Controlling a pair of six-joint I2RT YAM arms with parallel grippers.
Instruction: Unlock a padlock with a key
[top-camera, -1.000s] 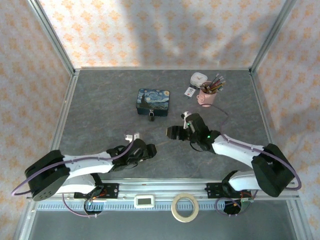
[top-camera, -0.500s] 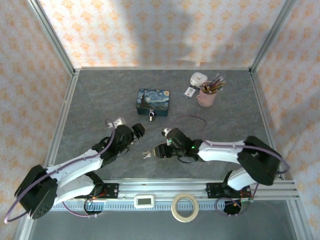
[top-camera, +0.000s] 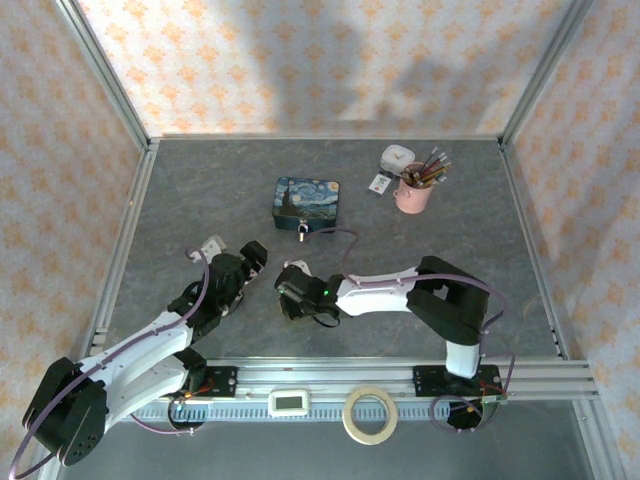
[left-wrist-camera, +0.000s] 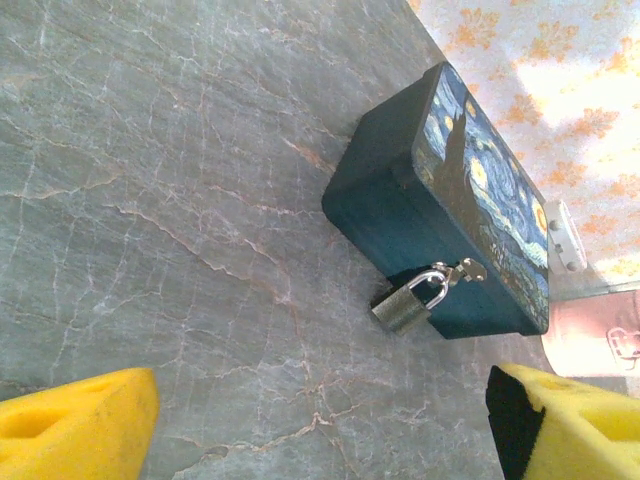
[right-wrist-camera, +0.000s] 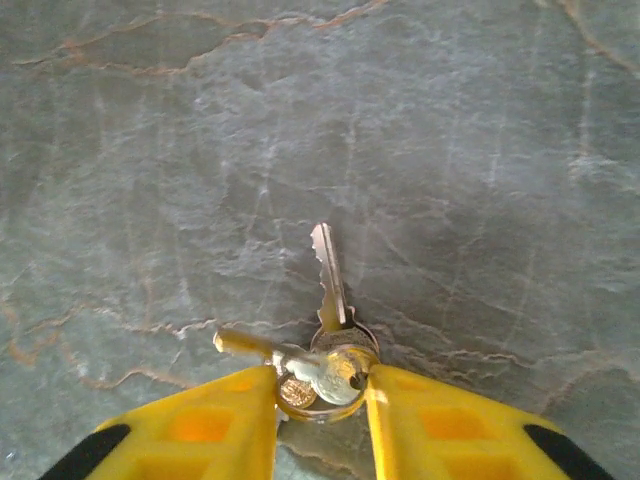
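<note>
- Your right gripper sits low on the table, nearest the arm bases. Its yellow fingers are pinched on the head of the key. The blade lies flat on the stone, pointing away, and a second key splays off the same ring.
- Lift straight and slowly, so the dangling ring does not twist the blade out of line.
- Just beyond, your left gripper hangs released, jaws wide apart, facing the padlock.
- Use it to steady the lock body before you bring the key in.
- Farther off, the padlock hangs at the front of the blue tin, its base down by the table. Its keyhole is hidden, so tilt the lock first.
</note>
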